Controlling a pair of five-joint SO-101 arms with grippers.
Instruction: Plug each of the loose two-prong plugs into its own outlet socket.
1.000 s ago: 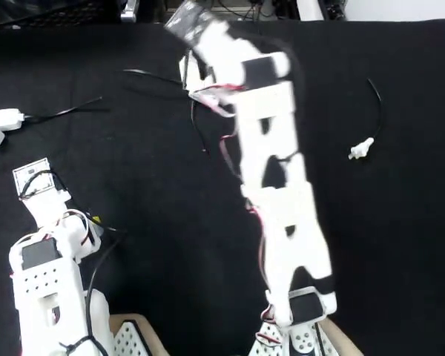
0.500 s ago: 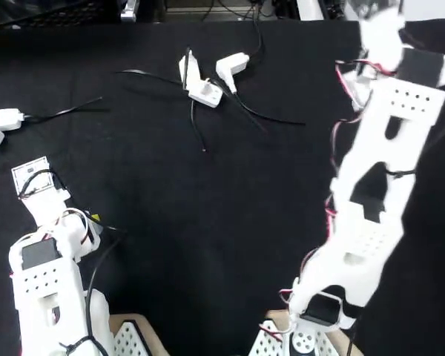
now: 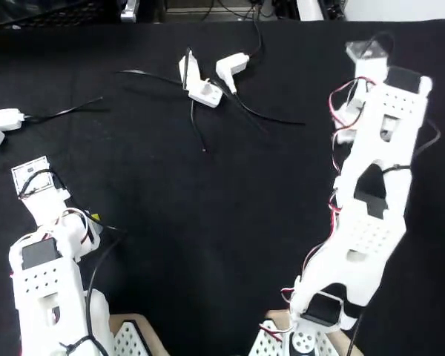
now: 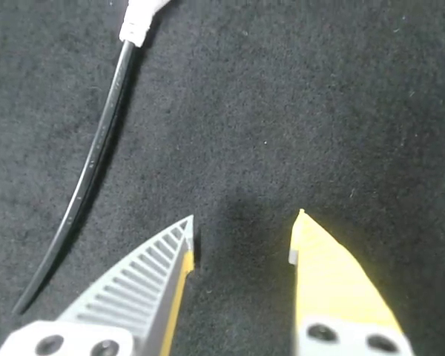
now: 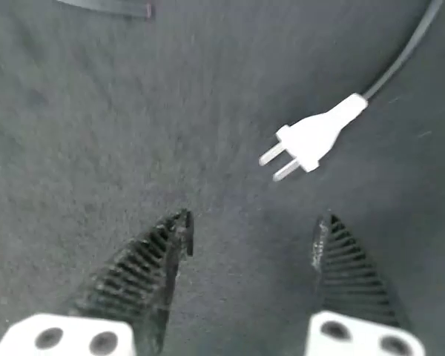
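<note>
A loose white two-prong plug [image 5: 311,141] on a black cord lies on the black cloth, prongs toward my right gripper [image 5: 252,231]. That gripper is open just short of it, offset to one side. In the high view my right gripper [image 3: 365,50] is far out at the back right. My left gripper [image 4: 243,226] is open over bare cloth, with a black cord [image 4: 96,163] and its white end [image 4: 139,21] beside it. It sits at the front left [image 3: 31,178]. White socket and plug pieces [image 3: 205,93] lie at the back centre. Another white piece [image 3: 0,123] lies far left.
Black cords [image 3: 259,115] trail from the centre cluster over the black table cloth [image 3: 170,208]. The right arm's white links [image 3: 371,193] stretch along the right side. Open cloth lies between the two arms.
The right arm swung from over the centre cluster to the far right and now covers the spot where the right-hand plug lay. The left arm has kept still.
</note>
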